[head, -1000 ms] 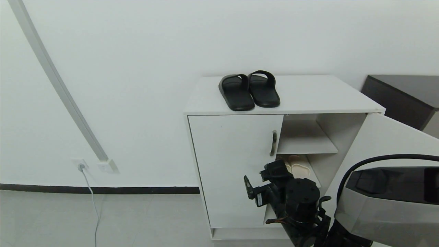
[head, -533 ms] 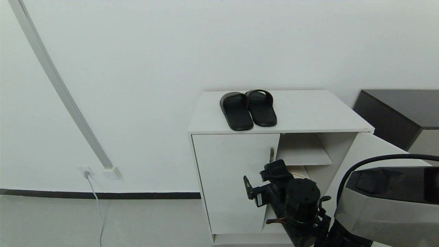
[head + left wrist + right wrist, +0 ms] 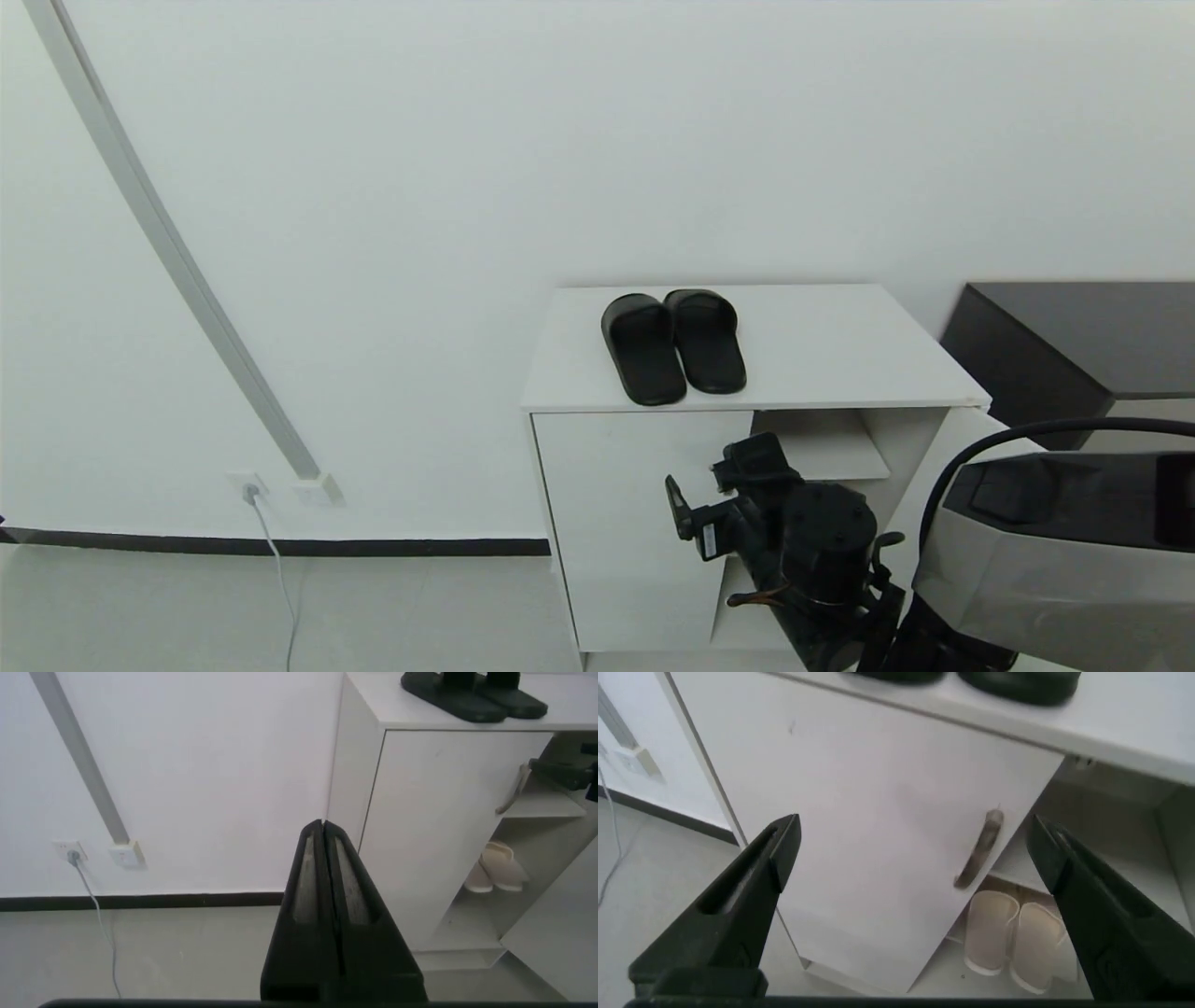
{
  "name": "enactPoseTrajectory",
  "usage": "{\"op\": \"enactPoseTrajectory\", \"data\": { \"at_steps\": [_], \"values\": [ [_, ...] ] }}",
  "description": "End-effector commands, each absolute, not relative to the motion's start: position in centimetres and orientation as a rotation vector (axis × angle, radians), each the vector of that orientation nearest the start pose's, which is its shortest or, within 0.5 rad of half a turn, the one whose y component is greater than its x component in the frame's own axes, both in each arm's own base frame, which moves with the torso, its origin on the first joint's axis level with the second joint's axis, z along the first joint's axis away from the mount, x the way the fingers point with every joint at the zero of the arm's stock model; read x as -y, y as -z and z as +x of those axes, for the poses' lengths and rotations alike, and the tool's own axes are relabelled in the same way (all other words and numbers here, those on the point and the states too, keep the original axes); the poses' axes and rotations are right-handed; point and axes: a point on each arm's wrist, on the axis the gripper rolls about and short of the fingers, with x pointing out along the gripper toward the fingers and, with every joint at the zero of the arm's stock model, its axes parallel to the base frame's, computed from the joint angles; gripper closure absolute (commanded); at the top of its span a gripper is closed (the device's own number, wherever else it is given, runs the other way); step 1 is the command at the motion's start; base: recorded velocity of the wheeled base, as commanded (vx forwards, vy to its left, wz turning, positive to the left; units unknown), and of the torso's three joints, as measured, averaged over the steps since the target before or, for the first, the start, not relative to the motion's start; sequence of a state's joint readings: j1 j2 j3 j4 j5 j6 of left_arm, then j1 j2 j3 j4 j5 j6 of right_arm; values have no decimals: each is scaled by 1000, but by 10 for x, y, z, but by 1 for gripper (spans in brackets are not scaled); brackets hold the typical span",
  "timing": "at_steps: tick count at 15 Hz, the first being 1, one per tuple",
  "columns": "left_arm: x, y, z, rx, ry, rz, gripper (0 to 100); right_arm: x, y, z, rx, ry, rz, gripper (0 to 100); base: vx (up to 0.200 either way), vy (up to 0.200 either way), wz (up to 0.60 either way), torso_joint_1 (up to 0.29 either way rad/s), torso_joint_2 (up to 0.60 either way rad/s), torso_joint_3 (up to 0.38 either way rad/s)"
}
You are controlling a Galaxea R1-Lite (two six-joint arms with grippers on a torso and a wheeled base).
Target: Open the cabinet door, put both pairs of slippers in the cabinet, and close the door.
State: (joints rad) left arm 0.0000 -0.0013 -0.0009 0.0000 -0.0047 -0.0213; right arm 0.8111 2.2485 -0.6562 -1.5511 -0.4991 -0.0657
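Lifting the black slippers (image 3: 674, 345) off the cabinet (image 3: 840, 345) likely needed the right tool (image 3: 915, 845), spread wide, pinching both together. The left tool (image 3: 323, 831) sat pressed together.

Bright even indoor light, soft faint shadows, lines bowed at edges

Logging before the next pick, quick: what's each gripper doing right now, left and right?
Left gripper: closed, holding nothing.
Right gripper: open, holding nothing.

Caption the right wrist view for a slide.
Open right pincer faces the cabinet: beige slippers shelved inside, black slippers on top.
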Motion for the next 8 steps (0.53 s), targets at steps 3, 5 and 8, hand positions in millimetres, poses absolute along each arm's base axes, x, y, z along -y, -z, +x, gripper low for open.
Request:
{"op": "enactPoseTrajectory", "data": {
  "at_steps": [3, 5, 8],
  "values": [
    [0, -76, -23, 1, 5, -21, 100, -252, -56, 257, -4, -346, -87, 0, 0, 0, 0, 186, -401, -222],
    [0, -76, -23, 1, 5, -21, 100, -251, -54, 259, -8, -341, -94, 0, 0, 0, 0, 164, -376, -195],
    [0, -76, -23, 2, 3, -20, 100, -254, -66, 262, 25, -341, -89, 0, 0, 0, 0, 172, -364, -194]
  ]
}}
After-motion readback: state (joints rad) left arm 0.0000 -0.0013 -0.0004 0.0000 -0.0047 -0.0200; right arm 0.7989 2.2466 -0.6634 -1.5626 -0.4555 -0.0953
